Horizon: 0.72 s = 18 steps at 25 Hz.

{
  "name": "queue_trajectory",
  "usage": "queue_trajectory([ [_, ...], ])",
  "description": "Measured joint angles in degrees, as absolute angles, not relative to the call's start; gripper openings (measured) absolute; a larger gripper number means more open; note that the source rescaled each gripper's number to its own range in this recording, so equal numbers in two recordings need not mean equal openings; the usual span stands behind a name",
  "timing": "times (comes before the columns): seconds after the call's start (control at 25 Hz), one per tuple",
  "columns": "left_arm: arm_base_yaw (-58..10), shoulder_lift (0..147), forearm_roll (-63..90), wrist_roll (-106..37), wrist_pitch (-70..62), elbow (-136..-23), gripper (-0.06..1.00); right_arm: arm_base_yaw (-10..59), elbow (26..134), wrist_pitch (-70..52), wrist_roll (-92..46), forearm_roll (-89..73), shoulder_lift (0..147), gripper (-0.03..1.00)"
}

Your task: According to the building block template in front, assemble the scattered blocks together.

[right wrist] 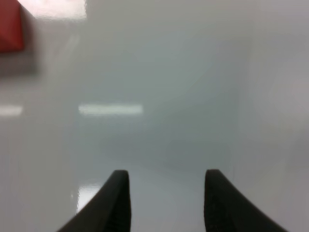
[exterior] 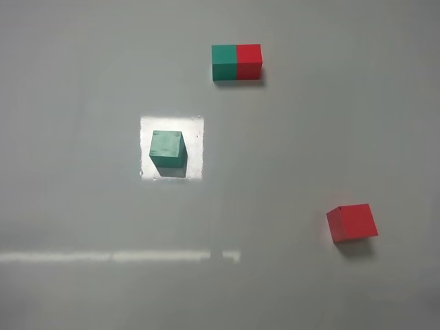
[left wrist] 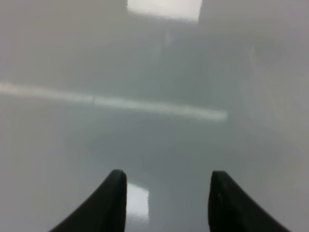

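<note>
You have a plain grey, glossy table (exterior: 82, 82) under both arms. Your left gripper (left wrist: 167, 175) is spread apart above bare surface, nothing between its fingers. Your right gripper (right wrist: 166, 173) is spread the same way and holds nothing, with the red cube (right wrist: 9, 29) blurred at the edge of its wrist view. Seen from the high camera, the red cube (exterior: 352, 222) sits nearest at 4 o'clock, slightly skewed. The green cube (exterior: 167, 149) stands at 9 o'clock on a bright glare patch (exterior: 194, 130), well apart from the red one. Farthest, at 12 o'clock, lies the template (exterior: 236, 62), green half left, red half right.
</note>
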<state>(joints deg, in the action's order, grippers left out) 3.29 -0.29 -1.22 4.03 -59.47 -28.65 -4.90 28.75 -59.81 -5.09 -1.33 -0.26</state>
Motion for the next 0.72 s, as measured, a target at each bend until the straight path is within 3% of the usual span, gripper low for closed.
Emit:
queue_trajectory([
  [0.52, 3.3, -0.3, -1.3, 4.0, -59.5, -28.6, 0.06, -4.9, 29.0, -59.3, -4.3, -1.3, -0.3, 0.0],
  [0.72, 3.3, -0.3, -1.3, 4.0, -59.4, -28.6, 0.07, -4.9, 34.1, -58.3, 0.7, -1.9, 5.3, 0.0],
])
